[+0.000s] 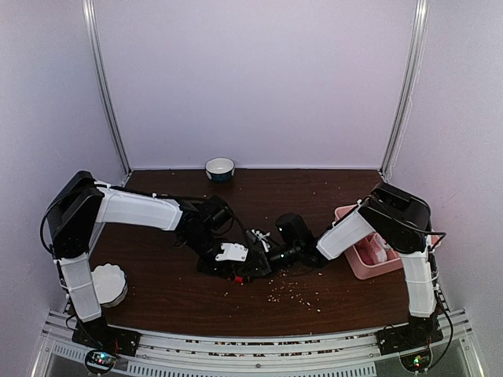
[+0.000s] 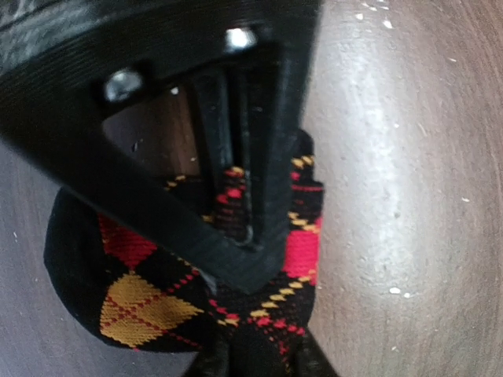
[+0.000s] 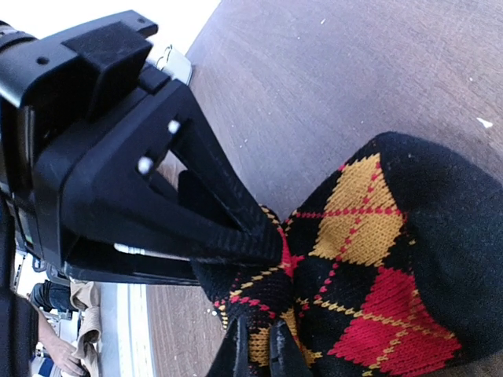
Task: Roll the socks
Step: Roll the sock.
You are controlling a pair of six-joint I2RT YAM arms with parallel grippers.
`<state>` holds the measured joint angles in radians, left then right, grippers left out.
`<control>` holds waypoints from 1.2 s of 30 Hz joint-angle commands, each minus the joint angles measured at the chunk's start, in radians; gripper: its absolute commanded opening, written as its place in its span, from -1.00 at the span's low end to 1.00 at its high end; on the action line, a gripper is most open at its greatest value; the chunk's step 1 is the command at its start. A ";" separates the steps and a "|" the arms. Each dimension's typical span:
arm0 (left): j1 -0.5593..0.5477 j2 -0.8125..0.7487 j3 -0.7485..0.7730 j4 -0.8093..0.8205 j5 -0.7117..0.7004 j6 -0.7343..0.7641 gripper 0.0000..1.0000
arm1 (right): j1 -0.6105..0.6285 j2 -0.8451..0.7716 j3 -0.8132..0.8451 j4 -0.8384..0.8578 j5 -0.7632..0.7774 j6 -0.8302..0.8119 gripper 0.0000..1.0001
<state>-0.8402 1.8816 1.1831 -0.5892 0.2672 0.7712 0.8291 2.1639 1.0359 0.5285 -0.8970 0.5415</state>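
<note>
A black sock with red, orange and yellow argyle diamonds (image 2: pixel 141 306) lies bunched on the dark wooden table, between both arms at mid-table (image 1: pixel 238 276). My left gripper (image 2: pixel 263 357) has its two fingertips pressed against either side of a fold of this sock. My right gripper (image 3: pixel 269 349) is shut, pinching a thin fold of the same sock (image 3: pixel 377 259). The two grippers meet nose to nose over the sock. Each one fills the upper part of the other's wrist view. In the top view the sock is mostly hidden under them.
A pink bin (image 1: pixel 355 259) stands at the right, under the right arm. At the back edge is a small blue-and-white bowl (image 1: pixel 220 168). A white fluted dish (image 1: pixel 110 284) rests by the left arm's base. Pale crumbs (image 1: pixel 295 292) lie scattered in front of the grippers.
</note>
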 commanded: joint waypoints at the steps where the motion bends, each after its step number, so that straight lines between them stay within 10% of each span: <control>1: 0.005 0.090 0.092 -0.078 -0.024 -0.040 -0.65 | -0.016 0.056 -0.075 -0.213 0.160 0.009 -0.76; 9: 0.073 0.181 0.244 -0.297 0.177 -0.079 -0.85 | -0.034 -0.108 -0.236 -0.060 0.215 -0.070 -0.12; 22: 0.112 0.380 0.437 -0.561 0.400 -0.125 -0.80 | -0.026 -0.407 -0.413 -0.079 0.399 -0.277 0.16; 24: 0.129 0.414 0.472 -0.605 0.451 -0.127 -0.79 | -0.013 -0.458 -0.433 -0.083 0.454 -0.311 0.93; 25: 0.138 0.431 0.493 -0.627 0.476 -0.130 -0.79 | -0.002 -0.486 -0.442 -0.085 0.506 -0.335 1.00; 31: 0.189 0.509 0.563 -0.714 0.554 -0.168 -0.79 | 0.083 -0.650 -0.455 -0.138 0.941 -0.422 0.99; 36: 0.189 0.498 0.550 -0.665 0.449 -0.212 -0.79 | -0.009 -0.645 -0.507 0.045 0.852 -0.178 0.99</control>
<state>-0.6518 2.3672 1.7317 -1.2636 0.8139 0.6060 0.8906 1.4986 0.5743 0.4526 -0.0856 0.2169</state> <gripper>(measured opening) 0.109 0.995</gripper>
